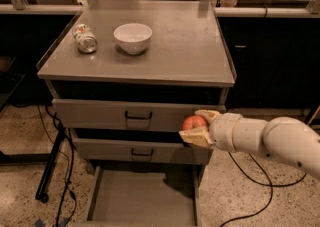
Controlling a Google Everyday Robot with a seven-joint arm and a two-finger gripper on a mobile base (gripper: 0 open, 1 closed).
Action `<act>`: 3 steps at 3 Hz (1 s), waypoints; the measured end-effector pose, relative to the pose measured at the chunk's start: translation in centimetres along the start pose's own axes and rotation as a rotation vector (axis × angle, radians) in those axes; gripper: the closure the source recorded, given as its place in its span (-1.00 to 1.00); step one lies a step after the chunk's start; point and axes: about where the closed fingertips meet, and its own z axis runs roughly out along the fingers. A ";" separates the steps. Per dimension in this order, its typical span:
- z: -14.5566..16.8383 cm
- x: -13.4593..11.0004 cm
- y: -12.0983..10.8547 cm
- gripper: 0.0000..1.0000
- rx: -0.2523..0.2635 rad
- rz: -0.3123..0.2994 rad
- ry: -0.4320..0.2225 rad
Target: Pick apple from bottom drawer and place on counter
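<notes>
**Q:** where's the apple (193, 122) right now?

**A:** I've got it pinched in the gripper (199, 126), one finger above and one below. It's up in front of the top drawer (100, 113), right end. The bottom drawer (142, 196) sits pulled out underneath. The counter (180, 46) is above, with a bowl (132, 37) and a tipped can (85, 38) on its left.
</notes>
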 end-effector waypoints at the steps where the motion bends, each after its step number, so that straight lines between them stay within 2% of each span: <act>1: -2.5 -2.6 -2.6 1.00 0.050 -0.017 -0.049; 2: -5.2 -6.4 -5.0 1.00 0.109 -0.067 -0.098; 3: -5.4 -6.7 -5.3 1.00 0.115 -0.069 -0.102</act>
